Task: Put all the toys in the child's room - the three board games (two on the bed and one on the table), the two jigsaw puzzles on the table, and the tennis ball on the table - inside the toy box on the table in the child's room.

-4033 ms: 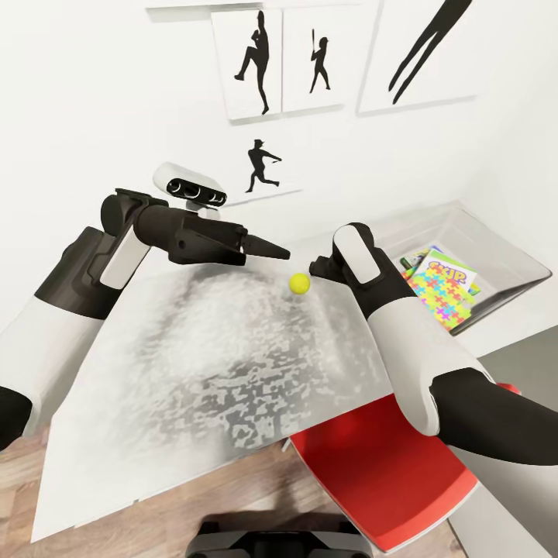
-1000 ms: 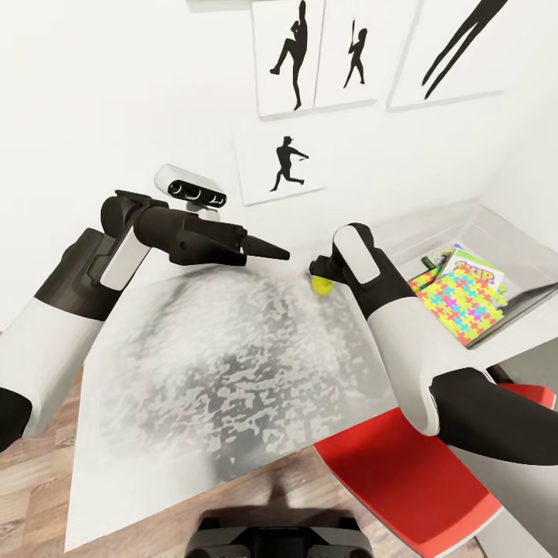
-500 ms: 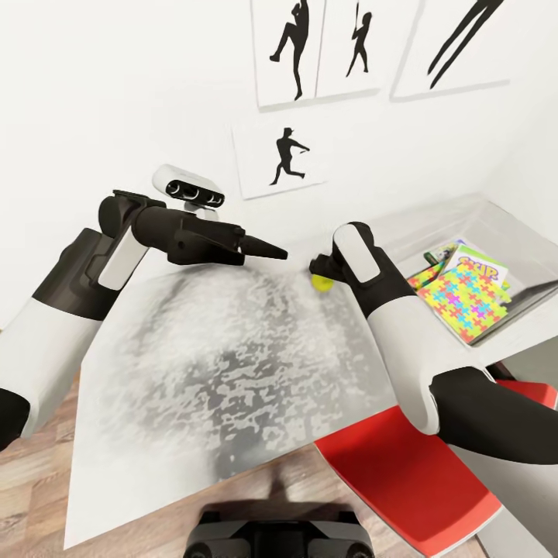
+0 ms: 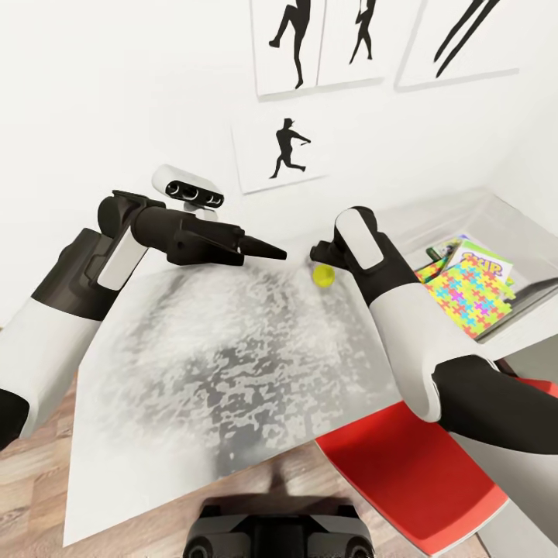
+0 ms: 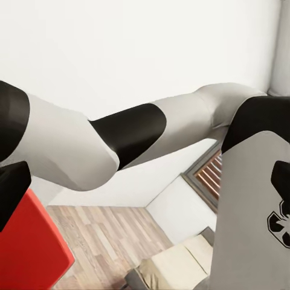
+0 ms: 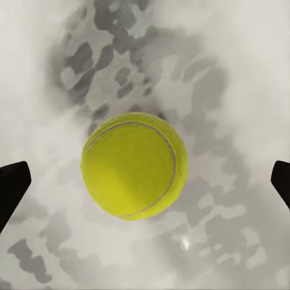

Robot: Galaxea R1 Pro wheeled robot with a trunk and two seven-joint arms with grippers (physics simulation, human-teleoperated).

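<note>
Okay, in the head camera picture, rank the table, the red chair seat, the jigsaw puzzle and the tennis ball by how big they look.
1. Table, largest by far.
2. Red chair seat, though partly hidden under the table and right arm.
3. Jigsaw puzzle, lying in the toy box.
4. Tennis ball, smallest, sitting on the table by the right gripper.

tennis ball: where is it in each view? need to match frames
Head view: tennis ball lies on the table, just under the right pincer, left of the toy box.
Left wrist view: not in it; this camera looks at the right arm, floor and the red chair.
Right wrist view: tennis ball sits mid-picture, between the open pincer's fingertips.
Shared landmark: the mottled grey table top beneath the ball.
</note>
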